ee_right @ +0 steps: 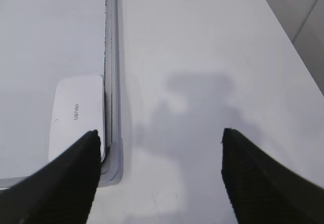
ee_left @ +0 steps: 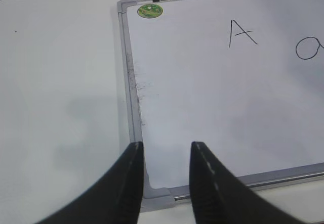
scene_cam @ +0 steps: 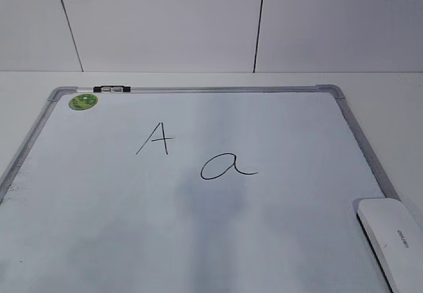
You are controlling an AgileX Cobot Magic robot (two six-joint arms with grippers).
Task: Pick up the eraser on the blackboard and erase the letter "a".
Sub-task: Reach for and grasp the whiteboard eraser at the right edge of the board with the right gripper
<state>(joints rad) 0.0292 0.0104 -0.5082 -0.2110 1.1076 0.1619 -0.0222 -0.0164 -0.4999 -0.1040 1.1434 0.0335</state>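
Observation:
The white oblong eraser (scene_cam: 391, 240) lies on the blackboard (scene_cam: 360, 144) at its near right corner, against the frame. In the right wrist view the eraser (ee_right: 76, 115) sits left of my right gripper (ee_right: 159, 132), which hangs wide open over bare table beside the board's frame (ee_right: 112, 57). The cursive letter "a" (scene_cam: 225, 166) is drawn in black near the board's middle. My left gripper (ee_left: 167, 145) is open and empty above the board's near left corner (ee_left: 124, 57). The letter "a" (ee_left: 310, 48) is cut off at that view's right edge. Neither gripper shows in the exterior view.
A capital "A" (scene_cam: 155, 139) is drawn left of the "a". A round green magnet (scene_cam: 83, 101) and a small black-and-silver clip (scene_cam: 111, 90) sit at the board's far left corner. White table surrounds the board, with a white wall behind.

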